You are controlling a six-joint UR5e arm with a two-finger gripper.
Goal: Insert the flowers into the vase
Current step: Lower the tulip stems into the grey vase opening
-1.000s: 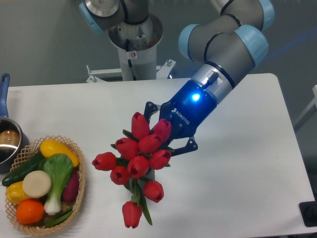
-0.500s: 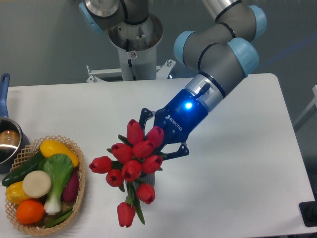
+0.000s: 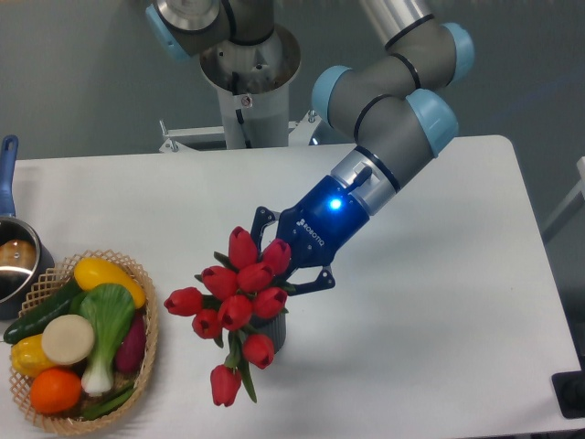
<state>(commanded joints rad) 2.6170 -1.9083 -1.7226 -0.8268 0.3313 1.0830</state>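
The gripper [image 3: 274, 267] is reaching down from the upper right toward the middle of the frame, its jaws clamping the flowers [image 3: 236, 297] near their stems, though the blooms are hiding the fingertips. The bunch is fanning out toward the lower left, one bud drooping lowest. The vase [image 3: 275, 331] is standing on the white table [image 3: 439, 302] directly under the bunch, mostly covered by it. At the lower left, a wicker basket [image 3: 146, 346] is holding vegetables, with a pot [image 3: 13, 261] at the left edge.

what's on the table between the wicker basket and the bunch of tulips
Nothing: in the camera view, the table is bare white between the basket and the flowers; the leftmost bud overhangs part of that gap.
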